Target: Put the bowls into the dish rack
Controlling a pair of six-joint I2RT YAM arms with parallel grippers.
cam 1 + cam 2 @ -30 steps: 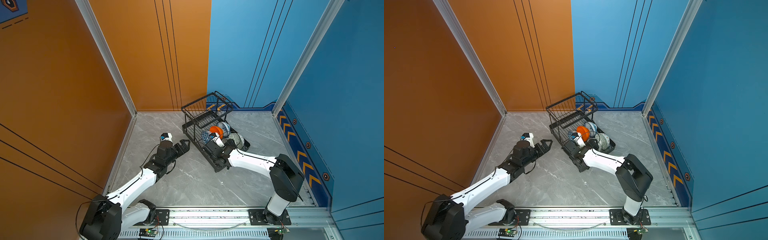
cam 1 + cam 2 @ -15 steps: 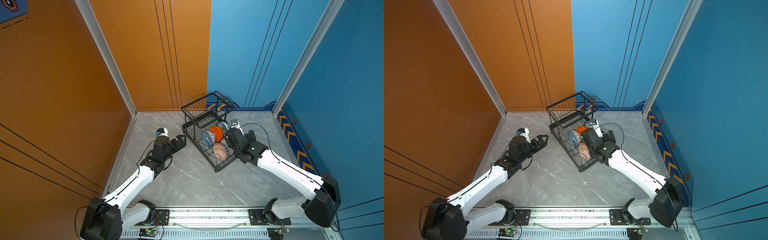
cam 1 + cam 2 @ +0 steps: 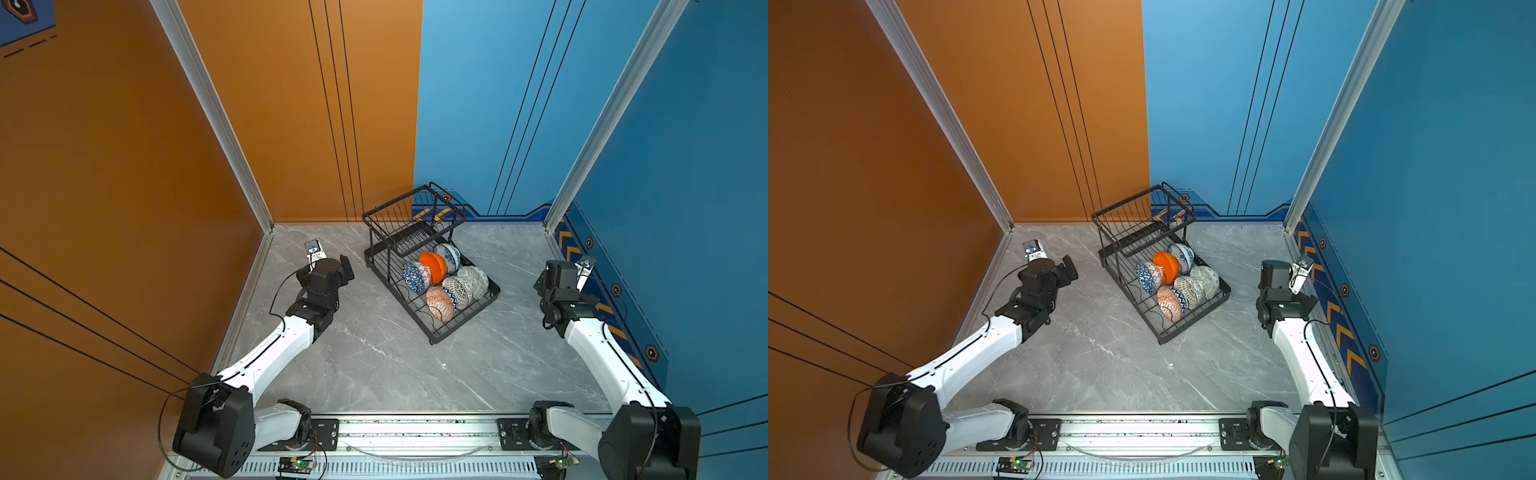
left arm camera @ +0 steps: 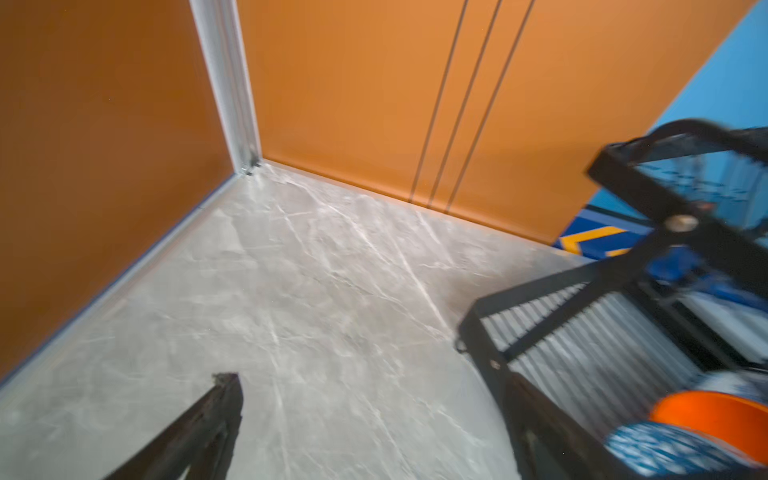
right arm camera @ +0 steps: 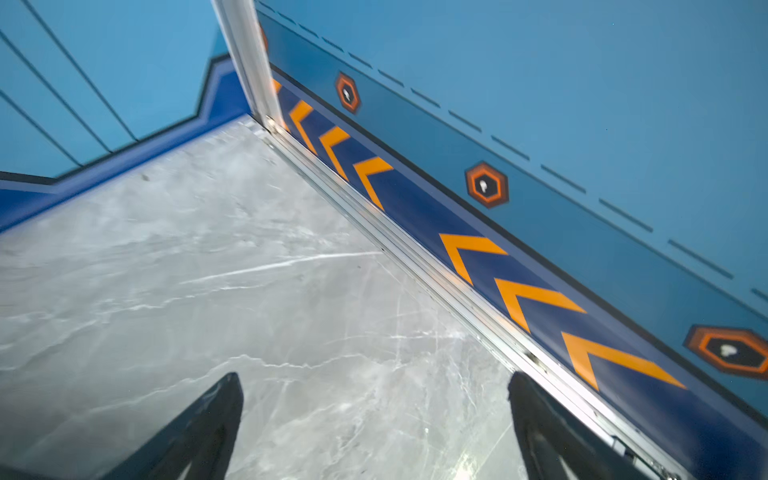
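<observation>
Near tabletop: the grey marbled tabletop in front of the rack is bare; no bowl lies loose on it in either top view.
Left tool: the left tool has its jaws spread wide with nothing between them and hovers just beside the left long side of the rack.
Right tool: the right tool is likewise spread and empty; it sits near the foot of the blue wall, pointing away from the rack.
Dish rack: the dish rack stands between the two tools, its long axis slanting from near-right to far-left.
Near row: the red-orange patterned bowl, lattice bowl and pale green bowl stand on edge, touching, across the base.
Far row: the blue triangle bowl, orange bowl and floral bowl stand the same way just behind.
Raised basket: the raised basket at the far end holds nothing.
Key relation: the left tool is nearer; the right is well apart.
Judgement: all six bowls look loaded, so no further grasp seems called for.
</observation>
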